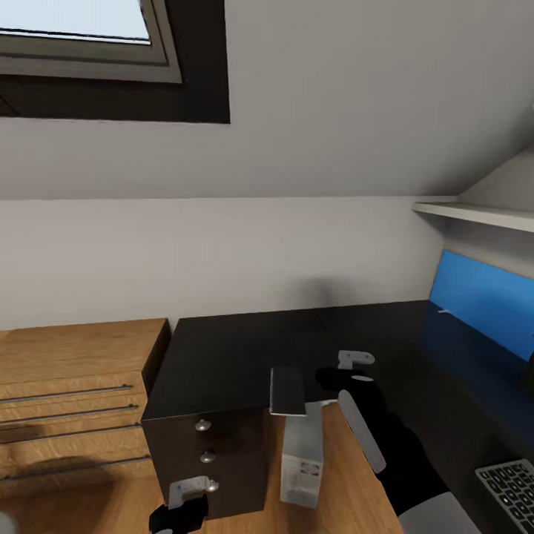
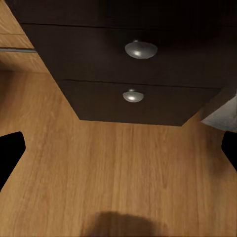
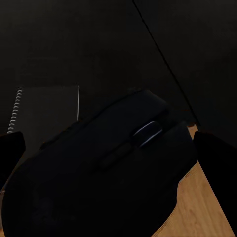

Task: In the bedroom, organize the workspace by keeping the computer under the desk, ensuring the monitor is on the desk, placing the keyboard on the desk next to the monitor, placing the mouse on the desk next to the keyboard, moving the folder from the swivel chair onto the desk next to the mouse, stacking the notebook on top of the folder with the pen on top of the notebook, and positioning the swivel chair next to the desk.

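The mouse (image 3: 106, 163) is grasped by the right gripper (image 1: 348, 374) over the desk (image 1: 222, 356), near the notebook (image 1: 288, 391); the left gripper (image 1: 182, 504) is held released.

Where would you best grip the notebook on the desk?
Probably by its near short end, coming in from the desk's front. The notebook lies flat and thin, and that end seems to stick out past the edge of the desk, so one finger could slip under and one over.
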{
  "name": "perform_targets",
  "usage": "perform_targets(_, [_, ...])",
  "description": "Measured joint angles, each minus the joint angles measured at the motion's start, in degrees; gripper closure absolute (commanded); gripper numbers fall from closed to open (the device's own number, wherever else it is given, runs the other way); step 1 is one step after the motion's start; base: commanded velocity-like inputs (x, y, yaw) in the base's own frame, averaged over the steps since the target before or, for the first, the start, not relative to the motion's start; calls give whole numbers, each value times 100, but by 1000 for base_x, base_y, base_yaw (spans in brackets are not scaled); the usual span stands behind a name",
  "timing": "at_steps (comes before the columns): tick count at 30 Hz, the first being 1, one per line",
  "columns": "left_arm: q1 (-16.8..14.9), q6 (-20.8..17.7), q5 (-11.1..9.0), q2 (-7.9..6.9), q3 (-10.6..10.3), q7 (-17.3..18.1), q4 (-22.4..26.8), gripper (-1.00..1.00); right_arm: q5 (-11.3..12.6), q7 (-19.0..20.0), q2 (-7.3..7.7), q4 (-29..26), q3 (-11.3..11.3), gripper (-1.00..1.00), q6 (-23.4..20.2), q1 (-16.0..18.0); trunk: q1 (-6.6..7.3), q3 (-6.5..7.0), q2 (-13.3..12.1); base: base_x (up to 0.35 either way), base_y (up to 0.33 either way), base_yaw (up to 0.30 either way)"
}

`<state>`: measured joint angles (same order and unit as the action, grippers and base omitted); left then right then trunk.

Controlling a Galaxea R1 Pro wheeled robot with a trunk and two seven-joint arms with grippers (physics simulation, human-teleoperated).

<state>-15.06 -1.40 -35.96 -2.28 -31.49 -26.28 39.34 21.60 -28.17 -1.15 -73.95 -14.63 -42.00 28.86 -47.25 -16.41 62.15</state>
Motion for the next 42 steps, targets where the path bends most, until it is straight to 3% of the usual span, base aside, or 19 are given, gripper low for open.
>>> perform_targets(11, [0, -19, -25, 1, 13, -8, -81, -100, -5, 2, 12, 3, 12, 100, 14, 0, -3, 0, 0, 63, 0, 0])
perform_targets(16, [0, -12, -21, 1, 16, -7, -344, -100, -15, -10, 11, 11, 14, 100, 37, 0, -3, 0, 0, 0, 0, -8])
perform_targets(24, [-2, 17, 0, -26, 45, -4, -364, -100, -19, -5, 23, 33, 29, 100, 43, -1, -3, 33, 0, 0, 0, -196])
perform_targets(26, [-1, 115, 10, -34, 46, 2, -349, -100, -20, 0, 25, 33, 32, 100, 43, -1, -3, 44, 0, 0, 0, -244])
perform_targets(30, [-1, 1017, 36, -43, 13, 12, -327, -100, -16, 18, 34, 47, 76, 100, 45, -1, -3, 64, 0, 0, 0, -251])
perform_targets(34, [31, 1148, 43, -44, -17, 16, -304, -100, -22, 15, 125, 56, 131, 100, 57, 0, -3, 80, 0, 0, 0, -175])
perform_targets(36, [136, 1149, 45, -46, -67, 20, -79, -100, -29, 25, 232, 60, 136, 100, 68, -1, -3, 82, 0, 0, 0, -38])
perform_targets(40, [502, 1131, 59, -60, -211, 18, 501, -100, -26, 47, 298, 227, 150, 100, 220, -1, -3, 83, 0, 0, 0, -12])
perform_targets(42, [592, 1128, 62, -168, -287, 15, 712, -100, -34, 88, 361, 483, 159, 100, 368, 5, -3, 83, -1, 0, 0, -3])
